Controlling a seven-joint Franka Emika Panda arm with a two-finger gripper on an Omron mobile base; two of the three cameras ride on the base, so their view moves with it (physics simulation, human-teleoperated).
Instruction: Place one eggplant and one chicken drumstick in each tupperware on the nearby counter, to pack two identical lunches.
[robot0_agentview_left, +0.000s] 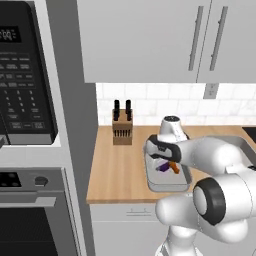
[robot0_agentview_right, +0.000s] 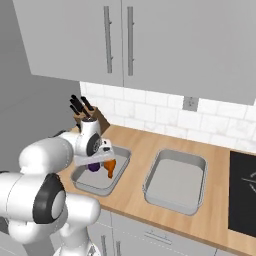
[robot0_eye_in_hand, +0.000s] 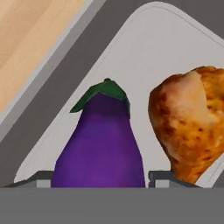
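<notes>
Claw (robot0_eye_in_hand: 99, 177) hangs low over the near tray (robot0_agentview_right: 85, 182), fingers spread on either side of the eggplant (robot0_eye_in_hand: 101, 146); the drumstick (robot0_eye_in_hand: 192, 127) sits beside it. One lunch looks packed; the second tray (robot0_agentview_right: 192, 162) on the worktop (robot0_agentview_right: 140, 145) awaits both foods.

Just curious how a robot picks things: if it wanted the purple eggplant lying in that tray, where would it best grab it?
Probably across the eggplant's broad purple belly, coming down from above. There the sides look rounded and even between the open gripper's fingertips, while the green-capped end tapers. The chicken drumstick beside it leaves little room on that side.
</notes>
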